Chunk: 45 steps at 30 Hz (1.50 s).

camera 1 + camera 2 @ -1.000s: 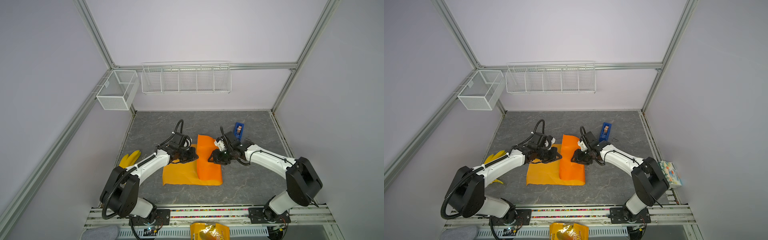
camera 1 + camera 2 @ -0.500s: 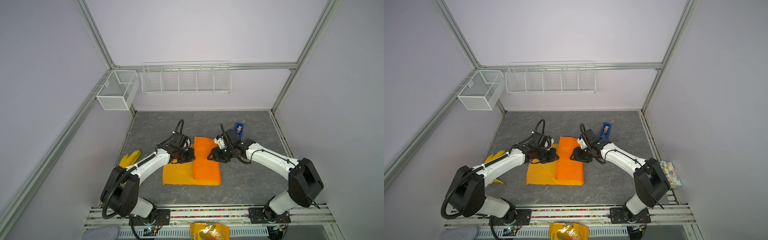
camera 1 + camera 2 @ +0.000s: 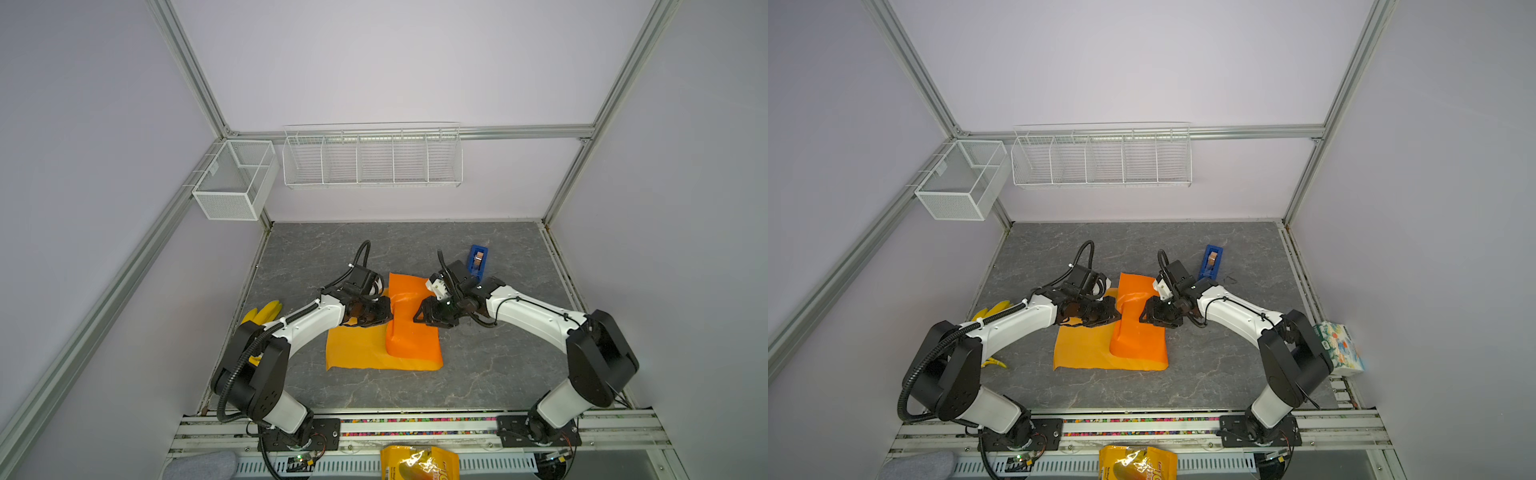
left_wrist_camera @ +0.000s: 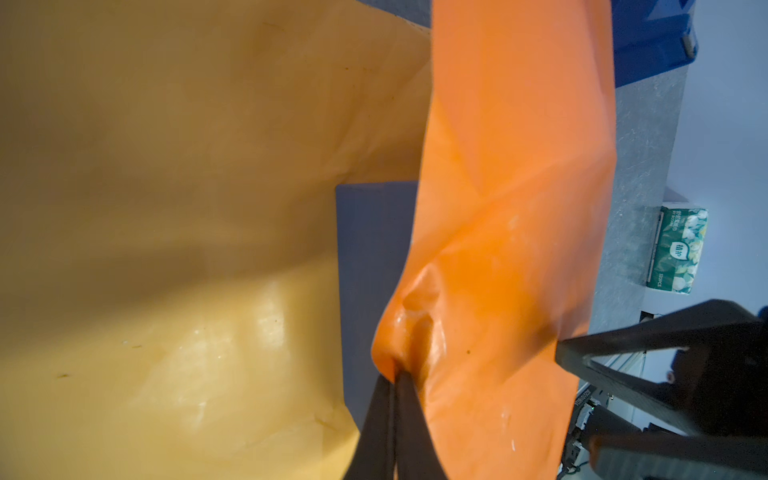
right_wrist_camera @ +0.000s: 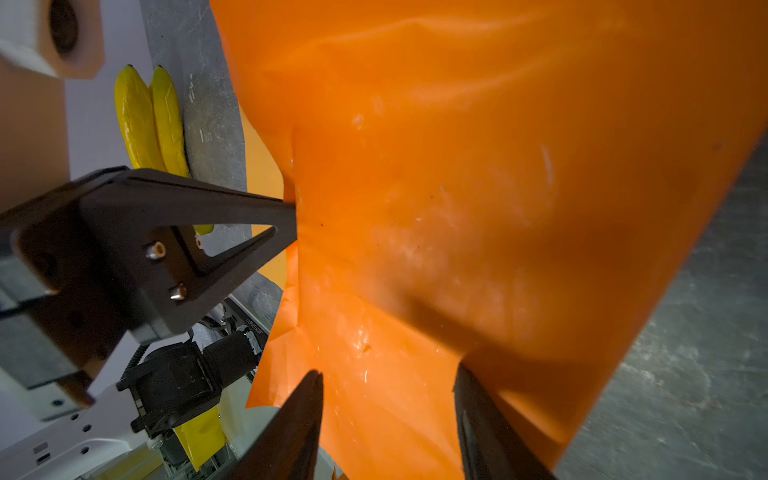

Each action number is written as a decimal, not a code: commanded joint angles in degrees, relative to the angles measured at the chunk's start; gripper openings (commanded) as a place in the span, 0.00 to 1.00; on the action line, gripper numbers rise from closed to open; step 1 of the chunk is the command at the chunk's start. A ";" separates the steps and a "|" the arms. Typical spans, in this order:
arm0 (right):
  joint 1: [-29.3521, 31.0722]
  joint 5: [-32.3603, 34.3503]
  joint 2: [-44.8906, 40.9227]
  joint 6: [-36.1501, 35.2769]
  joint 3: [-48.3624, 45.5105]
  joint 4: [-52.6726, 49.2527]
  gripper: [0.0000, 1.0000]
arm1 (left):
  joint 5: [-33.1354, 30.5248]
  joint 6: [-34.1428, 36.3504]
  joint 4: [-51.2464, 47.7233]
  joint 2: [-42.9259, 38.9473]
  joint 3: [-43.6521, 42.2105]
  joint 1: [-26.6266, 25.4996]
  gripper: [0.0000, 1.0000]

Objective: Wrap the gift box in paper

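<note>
The orange paper [image 3: 411,340] [image 3: 1138,340] lies mid-table, with its right part folded up and over into a raised hump. The dark navy gift box [image 4: 365,249] shows only in the left wrist view, as a strip between the flat sheet and the lifted flap [image 4: 498,166]. My left gripper [image 3: 388,318] [image 3: 1117,316] [image 4: 395,374] is shut on the flap's edge, pinching it into a pucker. Facing it across the hump, my right gripper [image 3: 417,316] [image 3: 1144,316] [image 5: 386,374] is open, its fingers apart over the paper [image 5: 457,166].
A blue tape dispenser [image 3: 478,259] [image 3: 1212,259] stands just behind the right arm. Bananas [image 3: 264,311] [image 5: 149,116] lie by the left wall. A tissue pack [image 3: 1339,349] sits at the right edge, a yellow snack bag [image 3: 419,463] beyond the front rail. Wire baskets [image 3: 372,156] hang on the back wall.
The left gripper has lowered the paper flap a little over the box. The right gripper has barely moved, staying open.
</note>
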 commanded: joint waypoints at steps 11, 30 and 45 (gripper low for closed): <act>-2.64 0.23 -4.23 -2.89 -0.35 -1.27 0.46 | 2.44 -1.27 2.92 2.42 -1.09 -0.87 0.00; -3.22 -1.07 0.63 -4.22 -3.53 -1.38 0.35 | 3.29 -2.32 4.14 0.46 4.36 1.06 0.22; -3.23 -1.17 0.20 -4.20 -3.66 -1.40 0.35 | 5.34 -3.24 6.87 7.25 7.71 2.29 0.20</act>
